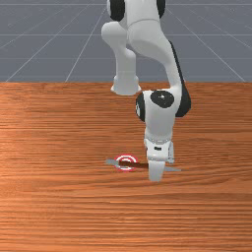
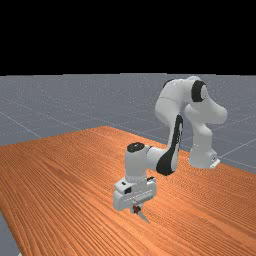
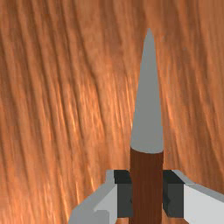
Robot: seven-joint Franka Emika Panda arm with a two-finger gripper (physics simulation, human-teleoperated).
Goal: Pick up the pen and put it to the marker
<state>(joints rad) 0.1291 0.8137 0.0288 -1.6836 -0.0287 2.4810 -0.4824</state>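
Nearest: the white two-finger gripper (image 3: 147, 194) pinches the brown cylindrical shaft of the pen with grey tapered ends (image 3: 148, 113), one dark pad seated on each side. The grasp stage is complete. In the front view, the pen runs roughly level across the red-and-white ringed round marker (image 1: 125, 169), its midpoint offset toward the front view's right. Clearance above the orange-brown wooden table (image 1: 59, 211) cannot be confirmed. Remaining, by judgement: centre the pen over the marker, set down, release. Farthest: the white-and-grey arm's base (image 1: 125, 81).
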